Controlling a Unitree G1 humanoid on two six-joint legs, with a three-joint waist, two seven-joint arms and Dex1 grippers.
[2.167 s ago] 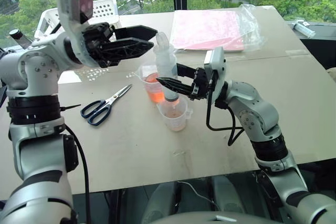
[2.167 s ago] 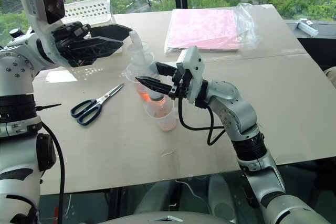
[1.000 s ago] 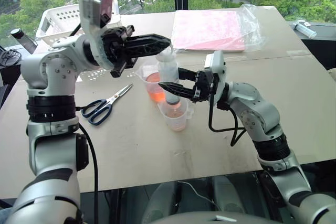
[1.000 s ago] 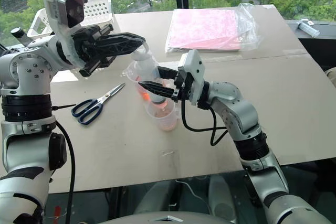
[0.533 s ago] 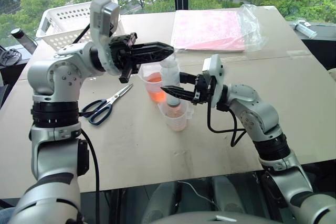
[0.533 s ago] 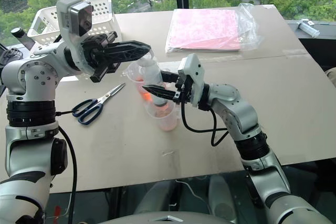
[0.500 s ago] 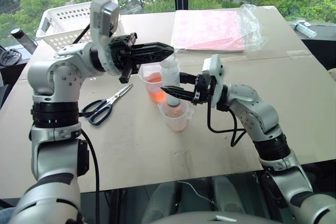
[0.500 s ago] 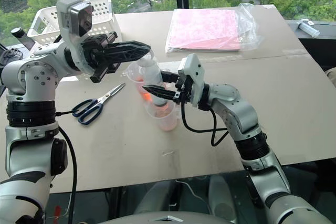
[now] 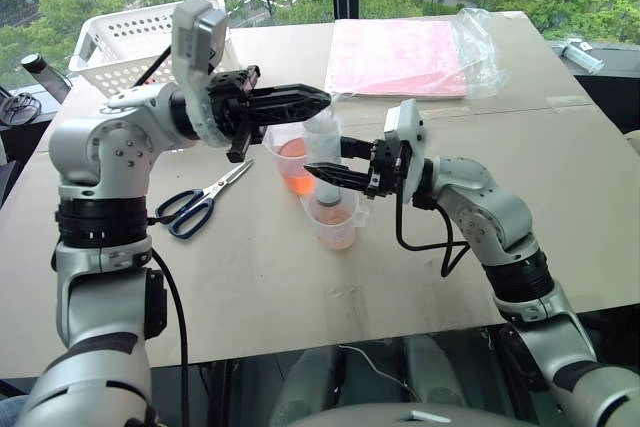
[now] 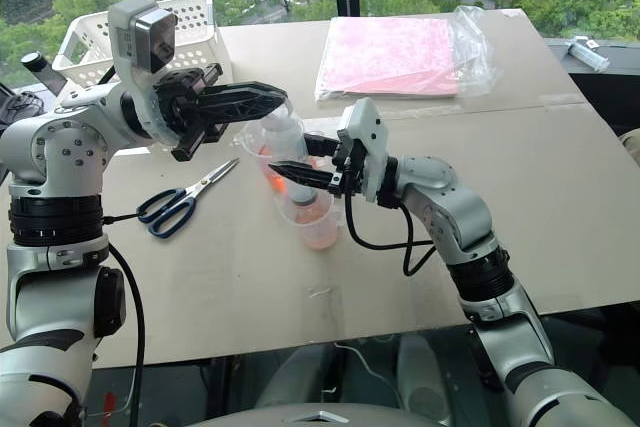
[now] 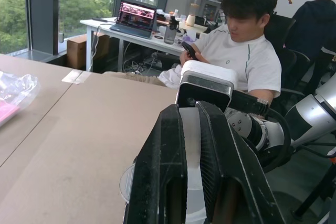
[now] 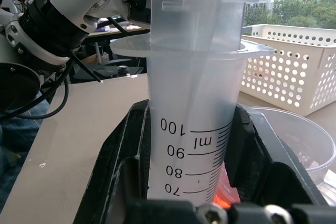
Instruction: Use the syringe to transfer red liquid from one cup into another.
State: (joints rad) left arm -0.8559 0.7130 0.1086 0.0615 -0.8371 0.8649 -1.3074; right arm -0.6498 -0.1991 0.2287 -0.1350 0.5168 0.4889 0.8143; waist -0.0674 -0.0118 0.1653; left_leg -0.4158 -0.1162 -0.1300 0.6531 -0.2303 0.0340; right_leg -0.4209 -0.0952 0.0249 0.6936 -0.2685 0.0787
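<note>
The right pincer (image 9: pixel 325 175) clamps the syringe (image 9: pixel 323 147) barrel above the small cup (image 9: pixel 335 219); the left pincer (image 9: pixel 310 100) pinches its white plunger.

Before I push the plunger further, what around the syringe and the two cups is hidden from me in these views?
- Syringe tip: head views, hidden inside the smaller cup behind the right gripper.
- Liquid left in the barrel: right wrist view, the jaws cover everything below the upper graduation marks.
- Plunger top: left wrist view, mostly covered by the left gripper.
- Larger cup: its rim is partly screened by the syringe and left arm.
</note>
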